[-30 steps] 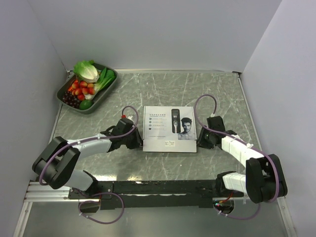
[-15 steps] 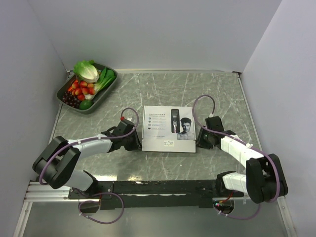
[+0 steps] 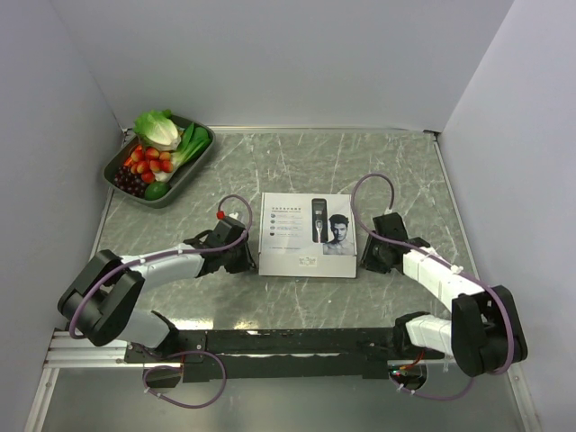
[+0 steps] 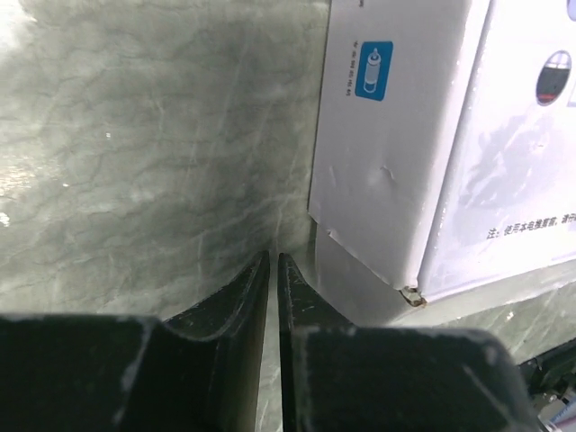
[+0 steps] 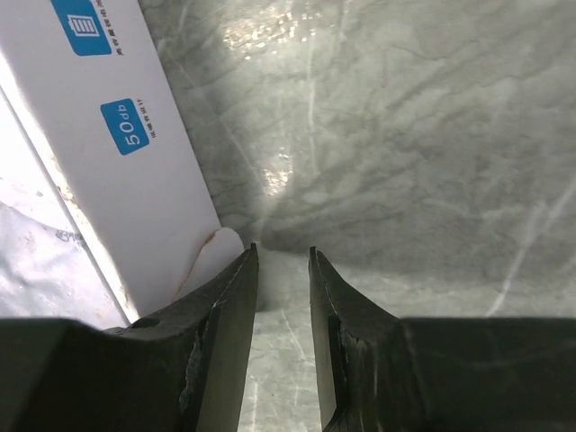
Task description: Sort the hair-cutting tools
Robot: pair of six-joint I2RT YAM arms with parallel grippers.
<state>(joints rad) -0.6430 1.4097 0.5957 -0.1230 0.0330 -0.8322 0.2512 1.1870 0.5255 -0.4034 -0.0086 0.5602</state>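
No clipper or attachment shows, so the hair-cutting tools are, I judge, inside the flat white cardboard box (image 3: 309, 236) with a printed clipper picture at the centre of the grey marbled desk (image 3: 315, 162), and the step in hand is opening it. The left gripper (image 4: 273, 256), closed to a thin slit on nothing, sits at the box's left edge, and the right gripper (image 5: 282, 250), narrowly parted and empty, at its right edge beside a small flap. Next, one gripper must catch a flap or edge while the other steadies the box.
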